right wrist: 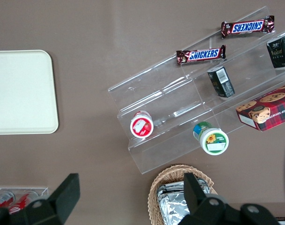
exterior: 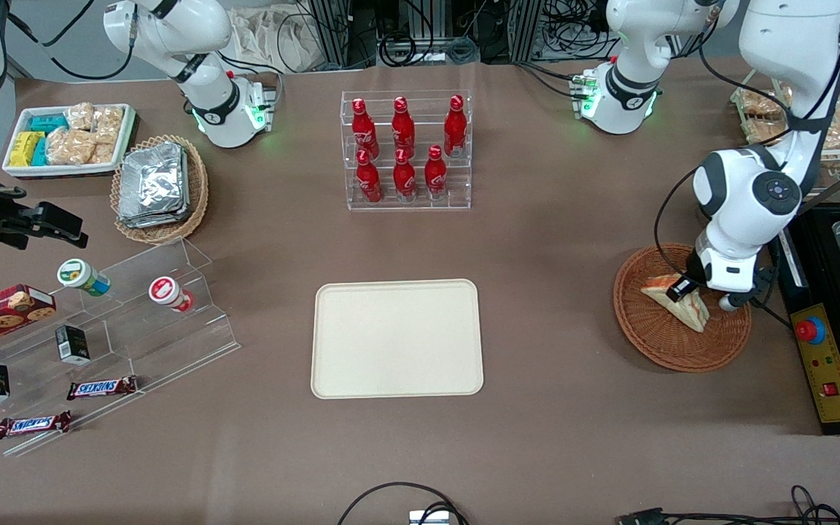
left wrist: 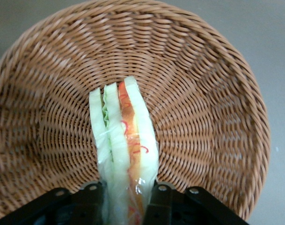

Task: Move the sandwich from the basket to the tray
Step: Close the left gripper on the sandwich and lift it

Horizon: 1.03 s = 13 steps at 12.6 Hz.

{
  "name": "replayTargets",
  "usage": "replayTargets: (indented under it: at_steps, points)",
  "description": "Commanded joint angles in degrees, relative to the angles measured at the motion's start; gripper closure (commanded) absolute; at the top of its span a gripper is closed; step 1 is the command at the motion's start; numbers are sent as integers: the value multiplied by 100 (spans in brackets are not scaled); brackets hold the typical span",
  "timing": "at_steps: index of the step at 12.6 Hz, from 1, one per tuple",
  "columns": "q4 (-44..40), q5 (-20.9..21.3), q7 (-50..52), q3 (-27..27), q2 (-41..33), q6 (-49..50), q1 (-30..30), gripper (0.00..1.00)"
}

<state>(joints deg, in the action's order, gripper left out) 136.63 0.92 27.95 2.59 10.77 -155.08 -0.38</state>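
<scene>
The sandwich (exterior: 688, 310), a pale wedge in clear wrap with red-orange and green filling, lies in the reddish-brown wicker basket (exterior: 657, 346) toward the working arm's end of the table. My left gripper (exterior: 704, 295) is down in the basket, shut on the sandwich's end. In the left wrist view the sandwich (left wrist: 124, 136) stands on edge between the black fingers (left wrist: 93, 199), which press on both its sides, with the basket's weave (left wrist: 203, 93) around it. The cream tray (exterior: 397, 339) lies bare at the table's middle; it also shows in the right wrist view (right wrist: 20, 91).
A clear rack of red bottles (exterior: 405, 149) stands farther from the front camera than the tray. A yellow control panel with a red button (exterior: 812, 332) lies beside the basket. Tan basket with foil packets (exterior: 160, 188), snack tray (exterior: 70, 138) and acrylic shelf (exterior: 114, 328) lie toward the parked arm's end.
</scene>
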Motion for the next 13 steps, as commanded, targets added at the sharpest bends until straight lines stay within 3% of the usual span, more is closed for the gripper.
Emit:
replayTargets:
  at_steps: [1, 8, 13]
  points:
    - [66, 13, -1095, -13, -488, 407, 12, 89]
    - [-328, 13, -2469, -267, -840, 767, -67, 86]
    - [-1778, -57, -2523, -750, -770, 2594, -67, 86]
